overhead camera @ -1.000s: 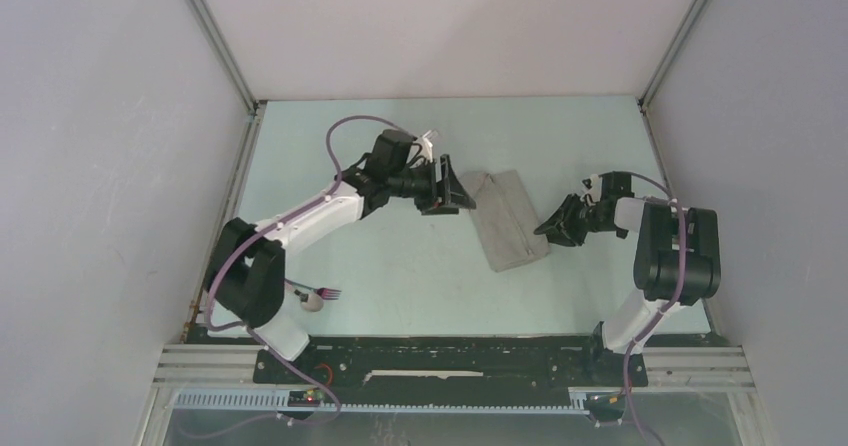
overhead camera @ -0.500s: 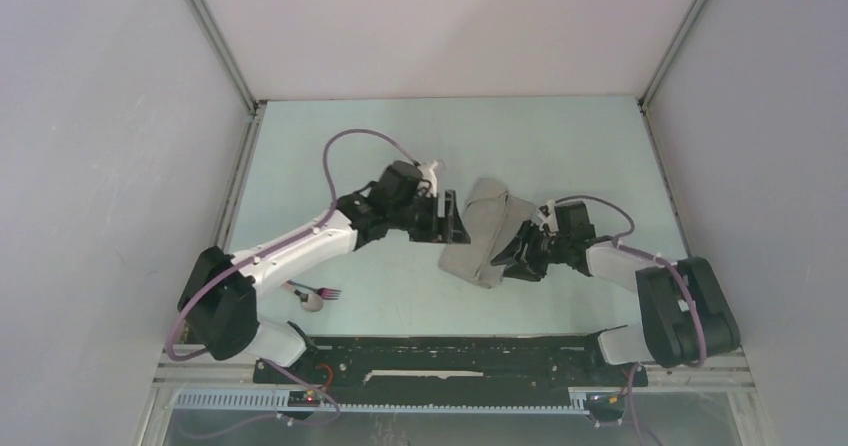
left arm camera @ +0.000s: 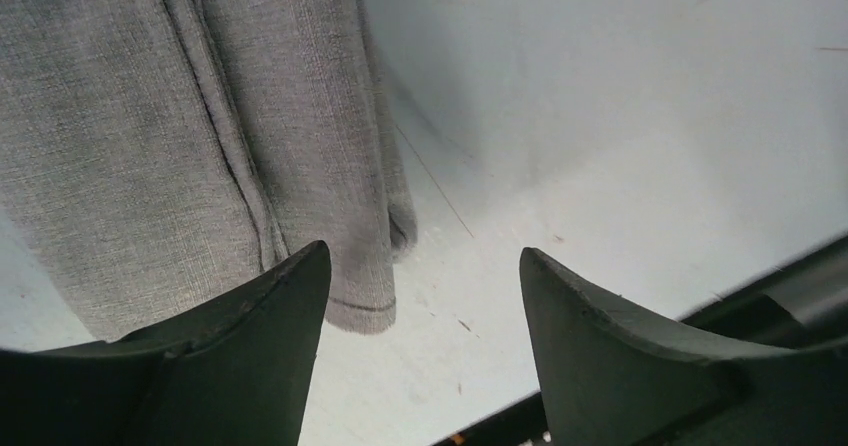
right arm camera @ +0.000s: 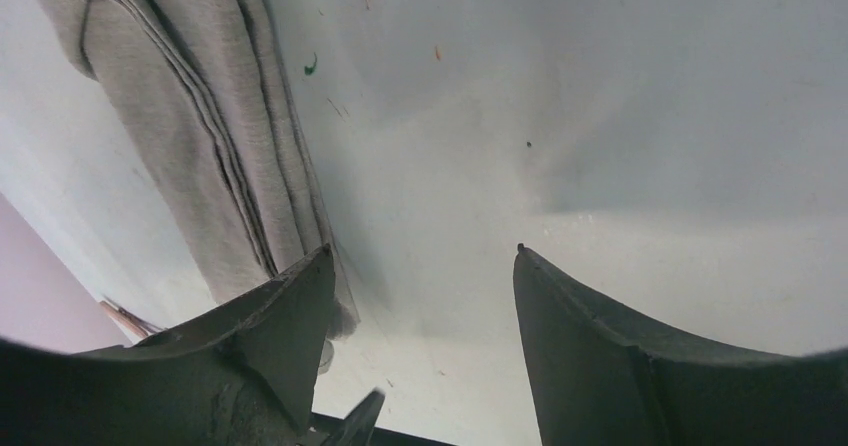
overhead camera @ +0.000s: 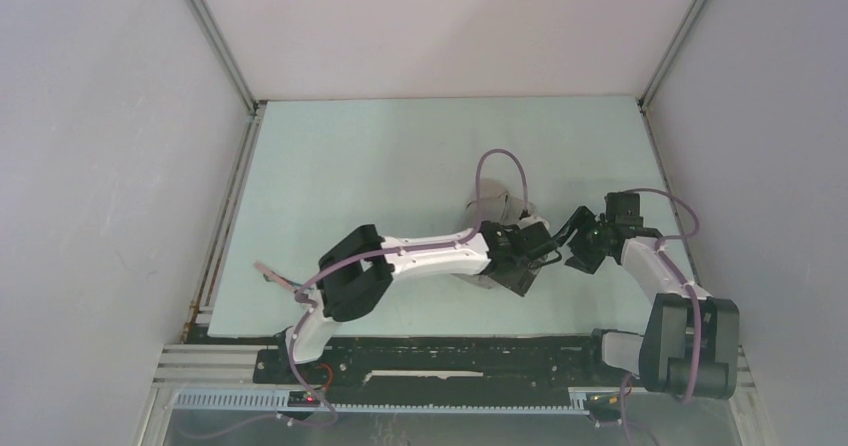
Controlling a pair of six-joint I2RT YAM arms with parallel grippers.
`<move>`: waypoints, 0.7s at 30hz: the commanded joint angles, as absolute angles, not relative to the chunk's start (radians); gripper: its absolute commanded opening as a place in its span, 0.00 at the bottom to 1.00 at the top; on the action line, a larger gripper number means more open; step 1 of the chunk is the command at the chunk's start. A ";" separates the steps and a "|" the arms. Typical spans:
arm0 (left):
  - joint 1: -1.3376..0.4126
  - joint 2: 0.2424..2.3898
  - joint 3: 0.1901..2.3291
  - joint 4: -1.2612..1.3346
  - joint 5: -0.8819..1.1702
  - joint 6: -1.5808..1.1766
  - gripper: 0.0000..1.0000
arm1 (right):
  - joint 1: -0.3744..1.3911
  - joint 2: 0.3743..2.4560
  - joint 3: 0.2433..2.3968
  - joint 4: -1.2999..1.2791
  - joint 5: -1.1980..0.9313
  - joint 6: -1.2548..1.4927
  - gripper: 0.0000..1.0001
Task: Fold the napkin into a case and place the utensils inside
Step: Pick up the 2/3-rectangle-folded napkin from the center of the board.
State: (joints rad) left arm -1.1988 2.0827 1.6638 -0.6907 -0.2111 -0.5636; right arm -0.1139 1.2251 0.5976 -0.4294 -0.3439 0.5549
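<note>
Near left of table (overhead camera: 380, 166): thin pinkish utensil handle (overhead camera: 268, 271), part hidden by cable, well apart from napkin (overhead camera: 490, 206); spoon or fork, cannot tell; left arm stretched across to right half; left gripper (left arm camera: 422, 249) low over napkin's near end, jaws wide, nothing between; right gripper (right arm camera: 421, 249) just right of it, jaws wide, holding nothing; napkin folded into narrow layered strip, flat on table, right of centre, largely hidden under left gripper in top view

napkin (left arm camera: 150, 116) on table (overhead camera: 350, 166) centre-right, l gripper (left arm camera: 420, 249) at its near end, r gripper (right arm camera: 421, 249) just right of it
</note>
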 commanded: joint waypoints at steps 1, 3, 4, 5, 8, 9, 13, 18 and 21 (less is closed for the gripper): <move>-1.209 2.154 1.766 -0.825 -0.346 -0.530 0.75 | -0.117 1.245 0.629 -0.459 -0.330 0.531 0.74; -1.213 2.183 1.789 -0.839 -0.343 -0.529 0.70 | -0.110 1.263 0.629 -0.453 -0.340 0.538 0.74; -1.215 2.194 1.795 -0.842 -0.345 -0.528 0.69 | -0.105 1.271 0.630 -0.451 -0.339 0.540 0.74; -1.216 2.203 1.796 -0.842 -0.344 -0.530 0.68 | -0.099 1.275 0.629 -0.449 -0.339 0.543 0.74; -1.218 2.230 1.799 -0.845 -0.339 -0.527 0.60 | -0.078 1.282 0.629 -0.440 -0.335 0.548 0.74; -1.218 2.237 1.800 -0.845 -0.339 -0.525 0.58 | -0.071 1.282 0.629 -0.438 -0.333 0.550 0.73; -1.218 2.245 1.799 -0.845 -0.337 -0.518 0.43 | -0.063 1.281 0.629 -0.422 -0.383 0.551 0.74; -1.212 2.198 1.786 -0.841 -0.300 -0.515 0.19 | -0.083 1.302 0.613 -0.333 -0.513 0.517 0.82; -1.198 2.130 1.746 -0.801 -0.221 -0.522 0.04 | -0.125 1.363 0.595 -0.213 -0.690 0.526 0.87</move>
